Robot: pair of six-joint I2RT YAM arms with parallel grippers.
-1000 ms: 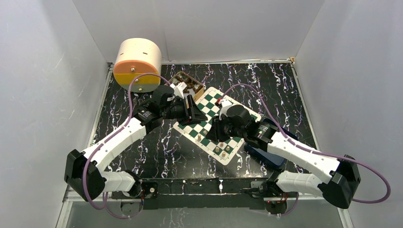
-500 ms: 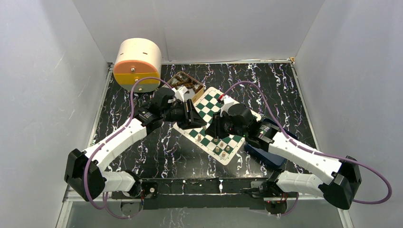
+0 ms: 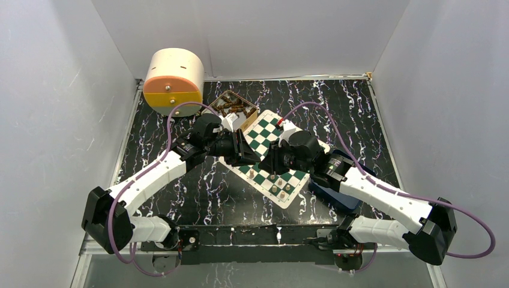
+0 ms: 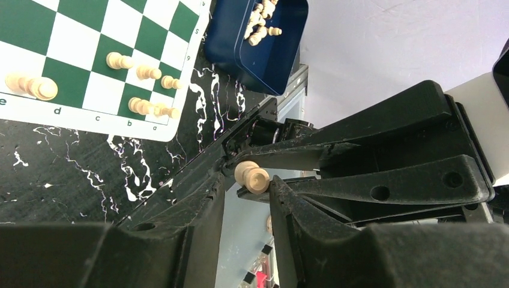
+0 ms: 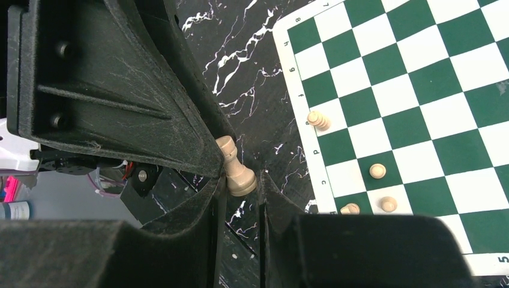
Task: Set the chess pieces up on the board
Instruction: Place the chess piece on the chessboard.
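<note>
The green and white board (image 3: 265, 129) lies tilted at the table's middle. Several tan chess pieces (image 3: 280, 189) stand on its near corner; they also show in the left wrist view (image 4: 144, 72) and the right wrist view (image 5: 377, 171). My right gripper (image 5: 239, 183) is shut on the base of one tan piece (image 5: 236, 171), held above the dark table beside the board's edge. My left gripper (image 4: 246, 183) meets it tip to tip. Its fingers straddle the same piece (image 4: 252, 177) with a small gap on one side. In the top view the two grippers (image 3: 258, 159) touch over the board.
A dark blue tray (image 4: 228, 36) holding more tan pieces (image 4: 262, 23) lies right of the board, partly under my right arm (image 3: 336, 201). A brown box of dark pieces (image 3: 234, 107) sits behind the board. A cream and orange cylinder (image 3: 174, 81) stands at the back left.
My left gripper has moved slightly nearer, staying at the right gripper's tips. The right gripper has shifted slightly towards it.
</note>
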